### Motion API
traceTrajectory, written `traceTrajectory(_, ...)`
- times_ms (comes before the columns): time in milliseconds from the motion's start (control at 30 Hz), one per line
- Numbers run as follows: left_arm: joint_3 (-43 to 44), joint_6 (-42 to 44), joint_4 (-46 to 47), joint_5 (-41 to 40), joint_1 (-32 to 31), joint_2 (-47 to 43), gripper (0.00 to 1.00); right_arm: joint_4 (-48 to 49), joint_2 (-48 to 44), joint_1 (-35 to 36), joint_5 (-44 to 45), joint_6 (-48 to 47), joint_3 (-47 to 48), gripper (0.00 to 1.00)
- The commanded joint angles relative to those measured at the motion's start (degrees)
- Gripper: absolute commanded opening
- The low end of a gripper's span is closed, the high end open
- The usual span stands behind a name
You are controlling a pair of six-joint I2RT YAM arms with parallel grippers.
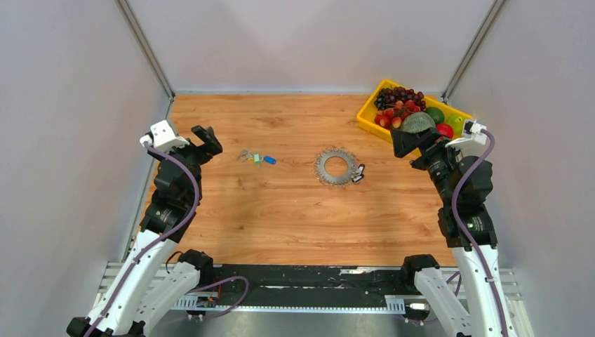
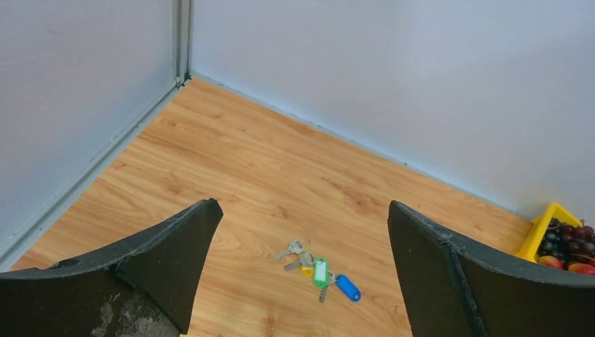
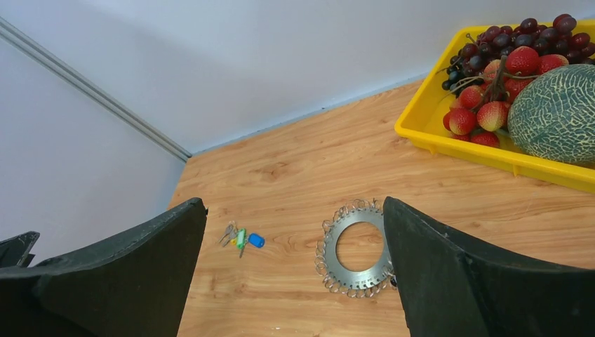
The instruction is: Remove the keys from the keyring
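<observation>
Tray (image 1: 366,118), yellow, holds grapes (image 1: 400,95), strawberries (image 1: 393,118), melon (image 1: 418,123); left gripper (image 2: 302,205), right gripper (image 3: 293,202) gape wide, empty.

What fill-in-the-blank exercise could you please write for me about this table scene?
1. The toothed grey keyring lies flat on a table topped with ____.
2. The strawberries sit in a tray coloured ____.
3. The left pincer and the right pincer both stand ____, holding nothing.
Missing words: wood; yellow; open.
</observation>
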Motion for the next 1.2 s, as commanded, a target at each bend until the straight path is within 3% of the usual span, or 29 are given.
traceTrajectory(0, 0.8, 0.3, 1.7, 3.4, 0.2, -0.7, 1.0, 1.3, 0.7, 0.1, 0.4, -0.5, 1.9, 1.0)
traceTrajectory(200, -0.4, 7.6, 4.4, 22.7, 0.2, -0.4, 1.0, 1.2, 0.9, 0.1, 4.6, 1.8, -0.1, 1.0)
traceTrajectory(333, -0.9, 10.5, 4.8, 27.3, 0.2, 0.3, 1.0, 1.8, 1.7, 0.1, 5.6, 3.8, -1.6, 1.0)
traceTrajectory(500, -1.2, 17.5, 3.0, 40.8, 0.2, 0.5, 1.0, 2.1, 8.4, 0.0, 2.3, 2.5, -2.2, 1.0)
traceTrajectory(633, -1.0, 17.0, 2.8, 39.9, 0.3, 1.3, 1.0, 0.7, 19.7, 0.2, -1.2, -0.3, -1.3, 1.0)
traceTrajectory(733, -0.8, 16.9, 2.2, 39.5, 0.3, 1.6, 1.0, 0.2, 28.2, 1.4, 0.5, -0.6, -1.1, 0.94)
traceTrajectory(933, -0.7, 17.2, 1.6, 39.5, 0.3, 1.6, 1.0, 1.6, 41.5, 2.7, 1.3, 0.3, -0.5, 0.74)
traceTrajectory(1167, -0.6, 17.2, 1.4, 40.0, 0.3, 1.7, 1.0, 4.1, 50.2, 5.2, 3.9, -1.7, 1.3, 0.59)
